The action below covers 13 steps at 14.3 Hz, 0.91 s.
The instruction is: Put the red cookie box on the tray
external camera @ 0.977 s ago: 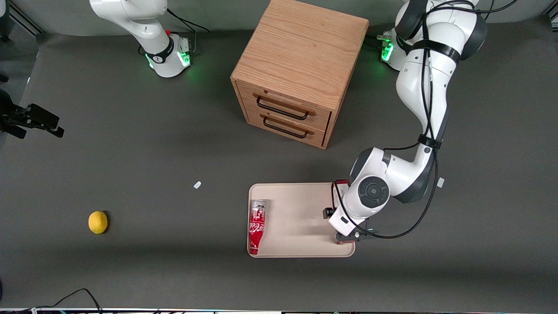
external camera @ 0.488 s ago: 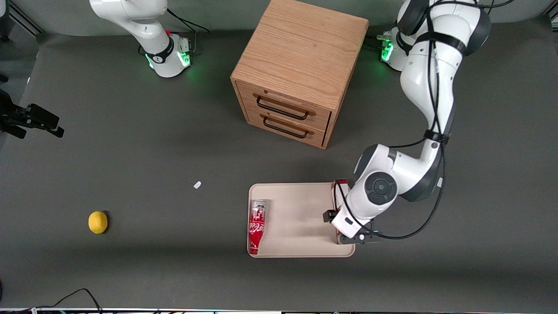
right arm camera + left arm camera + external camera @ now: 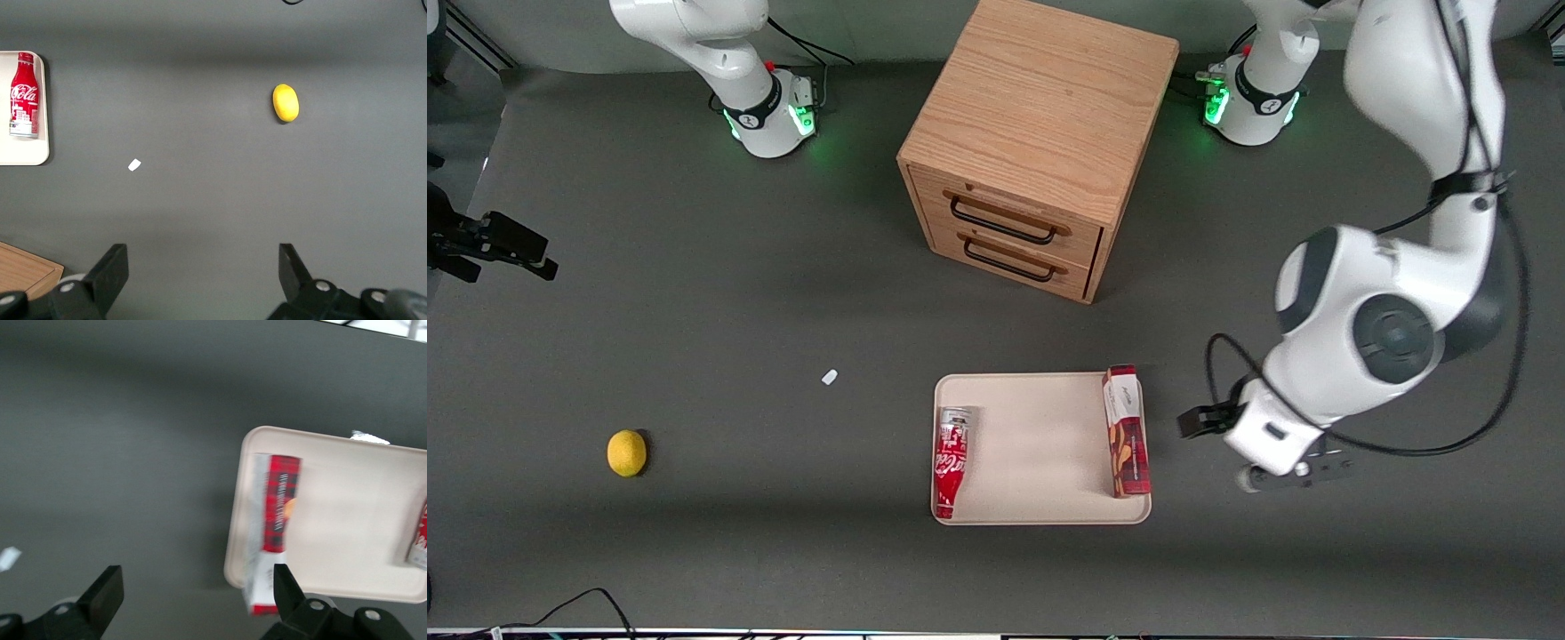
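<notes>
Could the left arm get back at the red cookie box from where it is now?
Probably yes: the gripper is open, off the tray, and nothing stands between it and the red cookie box.

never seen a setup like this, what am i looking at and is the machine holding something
These are two white robot arms bolted to a dark grey table. One picture looks down from in front; the other two come from cameras on each arm's wrist, so the black prongs at their edge are that arm's own pincer.

On the table stand a wooden two-drawer cabinet and a flat beige tray with a low rim. On the tray lie a slim dark red cookie box with a white end along one edge and a red Coca-Cola bottle-shaped can along the other. A yellow lemon sits toward the parked arm's end.

The working arm's pincer holds nothing: it is open and hangs above bare table beside the tray.
</notes>
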Available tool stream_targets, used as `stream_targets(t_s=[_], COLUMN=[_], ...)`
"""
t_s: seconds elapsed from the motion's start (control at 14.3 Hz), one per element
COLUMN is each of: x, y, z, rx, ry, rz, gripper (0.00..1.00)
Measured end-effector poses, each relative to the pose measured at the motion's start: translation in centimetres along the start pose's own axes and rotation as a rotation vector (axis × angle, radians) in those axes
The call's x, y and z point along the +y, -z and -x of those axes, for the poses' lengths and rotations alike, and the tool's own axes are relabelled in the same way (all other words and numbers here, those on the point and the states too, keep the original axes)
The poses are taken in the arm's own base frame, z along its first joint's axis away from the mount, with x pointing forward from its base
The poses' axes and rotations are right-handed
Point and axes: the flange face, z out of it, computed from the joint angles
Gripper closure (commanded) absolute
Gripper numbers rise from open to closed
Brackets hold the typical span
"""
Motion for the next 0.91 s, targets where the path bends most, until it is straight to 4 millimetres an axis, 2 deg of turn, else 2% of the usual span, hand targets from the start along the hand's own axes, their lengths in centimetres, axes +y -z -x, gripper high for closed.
stream_targets(t_s=[0.28, 0.42, 0.7, 0.91], x=[-8.4, -11.5, -15.2, -16.4], y=[4.7, 6.9, 11.7, 15.8], z=[2.1, 3.3, 7.1, 10.8], rx=[-0.059, -0.071, -0.046, -0.047], ry=[-0.100, -0.132, -0.112, -0.107], rz=[-0.043, -0.054, -0.071, -0.087], gripper=[0.00, 0.00, 0.00, 0.00])
